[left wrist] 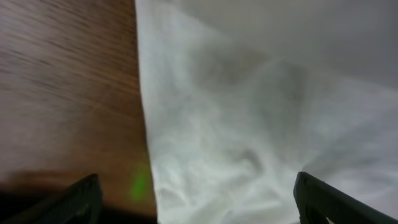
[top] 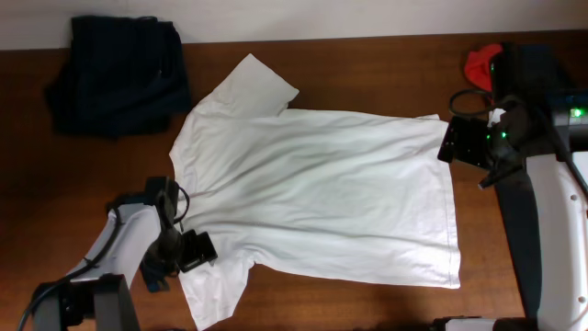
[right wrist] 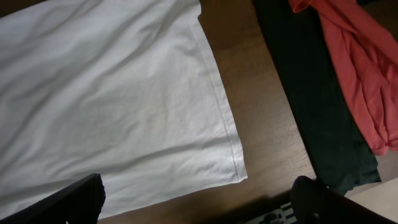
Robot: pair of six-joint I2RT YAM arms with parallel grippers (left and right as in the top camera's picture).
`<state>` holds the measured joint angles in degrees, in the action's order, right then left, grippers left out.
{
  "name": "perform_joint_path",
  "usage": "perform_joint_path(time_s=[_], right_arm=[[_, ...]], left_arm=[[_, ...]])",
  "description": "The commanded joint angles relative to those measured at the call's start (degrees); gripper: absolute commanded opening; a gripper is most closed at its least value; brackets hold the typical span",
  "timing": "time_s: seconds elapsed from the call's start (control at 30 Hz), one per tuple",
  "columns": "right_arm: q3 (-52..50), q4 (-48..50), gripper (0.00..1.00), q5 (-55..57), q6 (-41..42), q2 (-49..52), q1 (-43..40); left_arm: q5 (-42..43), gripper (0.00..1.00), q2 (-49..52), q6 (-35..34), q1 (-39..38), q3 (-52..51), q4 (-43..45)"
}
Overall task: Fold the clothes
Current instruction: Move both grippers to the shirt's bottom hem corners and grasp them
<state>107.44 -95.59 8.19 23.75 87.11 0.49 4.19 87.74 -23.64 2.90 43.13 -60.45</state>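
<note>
One white T-shirt (top: 317, 198), navy garment (top: 115, 74), red garment (top: 480, 64), black garment (right wrist: 311, 93) each; both pairs of jaws spread.

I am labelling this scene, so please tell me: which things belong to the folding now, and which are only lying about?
In the job: white T-shirt, spread flat; left tool and right tool, both open at its edges.
Lying about: navy garment, red garment, black garment, all clothes but set aside; wooden table.
</note>
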Motion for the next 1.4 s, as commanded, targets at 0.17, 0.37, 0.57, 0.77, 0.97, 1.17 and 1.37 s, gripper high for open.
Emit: perform_joint_path(time_s=[0.17, 0.37, 0.57, 0.77, 0.97, 1.17, 1.37], right_arm=[[-0.2, 0.0, 0.99, 1.6, 0.1, 0.4, -0.2], [-0.2, -0.1, 0.99, -0.4, 0.2, 0.4, -0.2], [-0.2, 0.0, 0.99, -0.4, 0.8, 0.4, -0.2], [-0.2, 0.4, 0.99, -0.9, 0.7, 0.4, -0.2], [-0.2, -0.5, 0.99, -2.0, 0.7, 0.4, -0.2], [-0.2, -0.4, 0.99, -1.9, 0.7, 0.4, -0.2], [-0.2, 0.2, 0.99, -2.0, 0.8, 0.4, -0.2]], left_arm=[[3.6, 0.77, -0.3, -4.2, -0.1, -3.8, 4.5], [3.6, 0.01, -0.3, -4.2, -0.1, -3.8, 4.5], [3.5, 0.32, -0.3, -4.2, -0.1, -3.8, 4.6], [0.9, 0.76, -0.3, -4.2, -0.1, 2.4, -0.7], [0.1, 0.77, -0.2, -4.4, 2.3, 0.2, 1.8], [2.5, 0.79, -0.2, -5.0, 9.3, -2.5, 3.7], [5.0, 0.79, -0.2, -6.3, 9.6, -7.3, 8.6]])
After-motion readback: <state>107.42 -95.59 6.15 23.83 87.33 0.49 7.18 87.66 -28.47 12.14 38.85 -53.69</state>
